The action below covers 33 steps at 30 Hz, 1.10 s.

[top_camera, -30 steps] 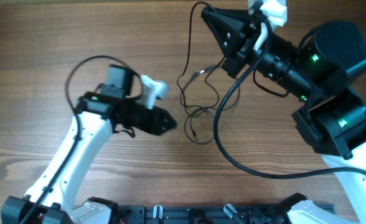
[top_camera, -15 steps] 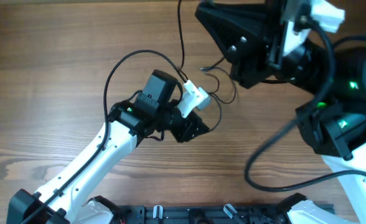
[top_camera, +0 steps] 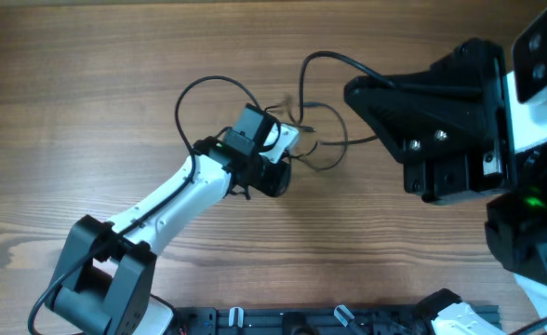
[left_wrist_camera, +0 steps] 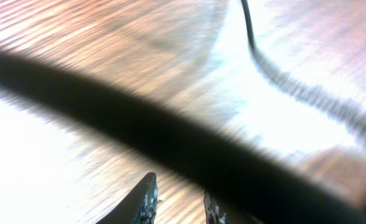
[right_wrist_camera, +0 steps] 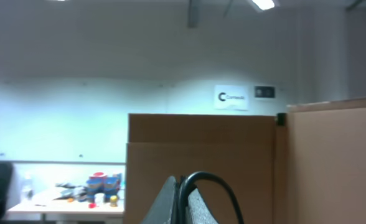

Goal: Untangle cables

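A tangle of thin black cables [top_camera: 322,151] lies on the wooden table near its middle. My left gripper [top_camera: 275,177] is low over the table at the tangle's left edge. In the left wrist view its fingers [left_wrist_camera: 178,198] are slightly apart with bare wood between them, and a thick, blurred dark cable [left_wrist_camera: 170,134] crosses in front of them, close to the camera. My right gripper [top_camera: 357,91] is raised high off the table. In the right wrist view it [right_wrist_camera: 184,190] is shut on a black cable [right_wrist_camera: 217,183] that loops up out of the jaws. That cable [top_camera: 334,60] runs down to the tangle.
The left arm's own black cable [top_camera: 204,88] loops over the table to the left of the tangle. The right wrist view faces the room, with brown cardboard boxes [right_wrist_camera: 201,146] close ahead. A black rail [top_camera: 301,321] runs along the table's front edge.
My right gripper has risen further, to the right and nearer the camera, drawing its cable up. My left gripper has moved up to the tangle's left edge.
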Each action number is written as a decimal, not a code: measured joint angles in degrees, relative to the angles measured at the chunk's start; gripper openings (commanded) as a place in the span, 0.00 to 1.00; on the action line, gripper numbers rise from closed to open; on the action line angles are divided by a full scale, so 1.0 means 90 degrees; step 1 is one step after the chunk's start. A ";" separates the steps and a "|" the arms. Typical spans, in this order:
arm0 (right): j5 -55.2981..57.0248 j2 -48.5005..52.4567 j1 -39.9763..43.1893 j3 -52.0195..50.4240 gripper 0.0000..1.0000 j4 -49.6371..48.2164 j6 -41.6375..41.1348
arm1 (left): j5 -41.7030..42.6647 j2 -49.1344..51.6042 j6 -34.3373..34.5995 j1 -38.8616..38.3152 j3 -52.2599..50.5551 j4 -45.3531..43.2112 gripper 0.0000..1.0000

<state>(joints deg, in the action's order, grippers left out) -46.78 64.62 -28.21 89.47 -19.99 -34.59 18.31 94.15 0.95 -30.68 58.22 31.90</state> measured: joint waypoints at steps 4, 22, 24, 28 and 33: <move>0.0595 -0.0182 0.0146 0.0012 0.04 0.1173 0.0758 | -0.0323 0.0012 0.0158 0.0624 0.0000 0.0265 0.26; 0.4510 -0.0340 0.0284 0.0019 0.05 0.3468 0.2232 | 0.0437 0.0012 -0.0012 0.2259 -0.0369 0.0622 0.40; 0.4044 -0.0136 0.0284 0.0017 0.04 0.3089 0.2188 | 0.1083 0.0012 -0.0296 0.2147 -0.0369 0.0576 0.42; 0.3208 0.0148 0.0284 0.0017 0.04 0.2688 0.2140 | 0.1892 0.0012 -0.0665 0.1688 -0.0372 0.0355 0.53; 0.2693 0.0177 0.0284 0.0017 0.04 0.2662 0.2089 | 0.2198 0.0012 -0.0804 0.0974 -0.0386 -0.0216 0.58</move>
<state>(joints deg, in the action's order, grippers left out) -22.55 66.22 -25.65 89.62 3.97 -15.79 38.09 94.26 -6.28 -21.91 54.74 29.95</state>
